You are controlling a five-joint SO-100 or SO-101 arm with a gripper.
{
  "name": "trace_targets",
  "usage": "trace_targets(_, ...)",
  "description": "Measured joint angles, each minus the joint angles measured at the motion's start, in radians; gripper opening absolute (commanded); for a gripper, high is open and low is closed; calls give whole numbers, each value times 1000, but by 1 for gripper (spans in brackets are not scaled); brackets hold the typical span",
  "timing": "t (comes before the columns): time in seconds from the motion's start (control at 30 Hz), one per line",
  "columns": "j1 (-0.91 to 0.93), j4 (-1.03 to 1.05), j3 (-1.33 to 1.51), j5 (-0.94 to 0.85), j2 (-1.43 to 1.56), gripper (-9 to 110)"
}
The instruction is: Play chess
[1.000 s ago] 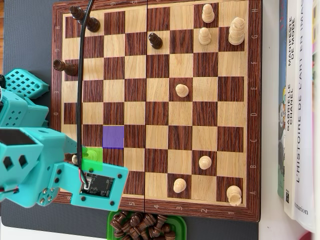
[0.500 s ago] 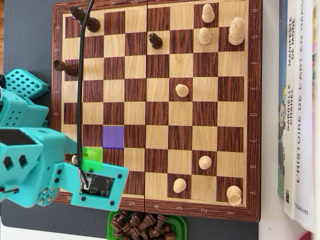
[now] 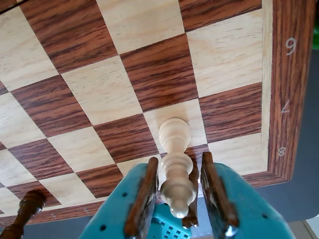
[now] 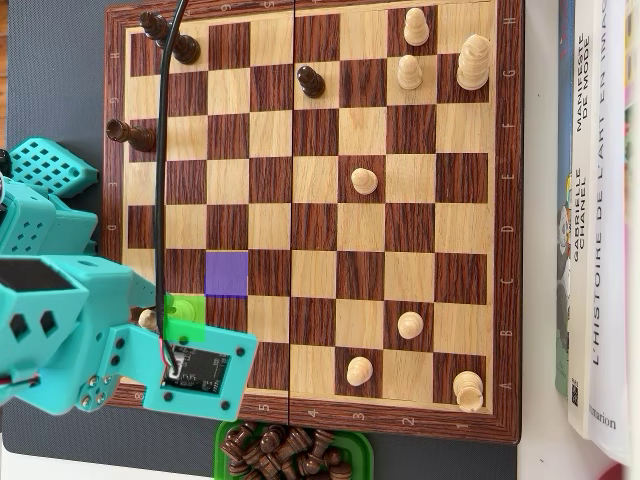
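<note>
Claw (image 3: 175, 199): its 2 teal jaws with brown pads stand either side of a light bishop (image 3: 175, 164), close to its head; whether they are pressing it cannot be told. The bishop stands upright on the chessboard (image 4: 310, 225), near the border numerals 7 and 8 in the wrist view. In the overhead view the arm (image 4: 100, 340) covers the board's lower-left corner, beside a green-tinted square (image 4: 185, 318); a purple-tinted square (image 4: 226, 274) lies diagonally adjacent. A green tray (image 4: 360, 452) of dark pieces sits just below the board.
</note>
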Motion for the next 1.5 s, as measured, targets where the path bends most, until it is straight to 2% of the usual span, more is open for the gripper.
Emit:
trace_targets(0.67, -2, 109, -255, -2, 8, 14)
trace_targets(1.27, -141, 107, -258, 3, 357, 14)
trace_targets(1.5, -244, -46, -187, 3, 506, 14)
